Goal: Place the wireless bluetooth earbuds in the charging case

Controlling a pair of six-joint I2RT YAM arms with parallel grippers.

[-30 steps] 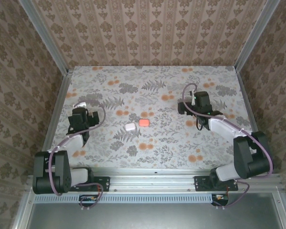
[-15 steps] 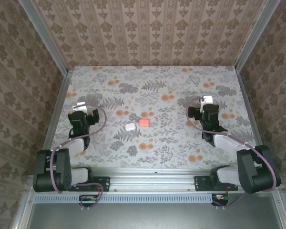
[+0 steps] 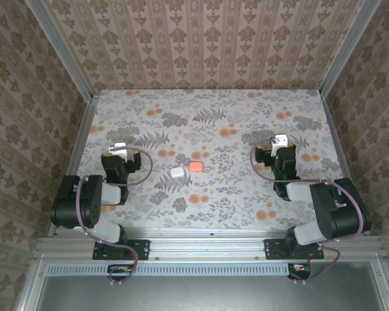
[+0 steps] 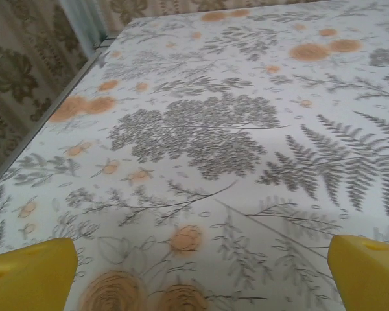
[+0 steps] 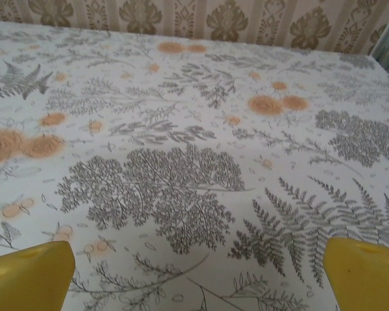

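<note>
Top external view first: we see the left end effector (image 3: pixel 118 148) over the left side of the floral worktop (image 3: pixel 214 123), its arm folded back near its base. The right end effector (image 3: pixel 281 140) hangs over the right side in a like pose. Both point toward the far wall (image 3: pixel 201 39). Between them, near the middle of the worktop, lie a white charging case (image 3: pixel 176 173) and a red-coral charging case (image 3: pixel 195 166). The red-coral one is just beside the white one, to its right and slightly farther away. We cannot tell whether the two touch. Both end effectors are well apart from the cases. At this size we cannot make out the wireless bluetooth earbuds, nor whether the lids are up or down.

Left wrist view: we look low across grey ferns and orange blossoms toward the worktop's left edge, where a corner post (image 4: pixel 84 23) meets the left wall (image 4: pixel 19 78). The yellow fingers (image 4: pixel 29 275) sit in the bottom corners, spread wide, with bare worktop between them.

Right wrist view: its yellow fingers (image 5: pixel 26 275) likewise stand spread wide in the bottom corners, printed worktop between them, and the pattern runs up to the far wall.
</note>
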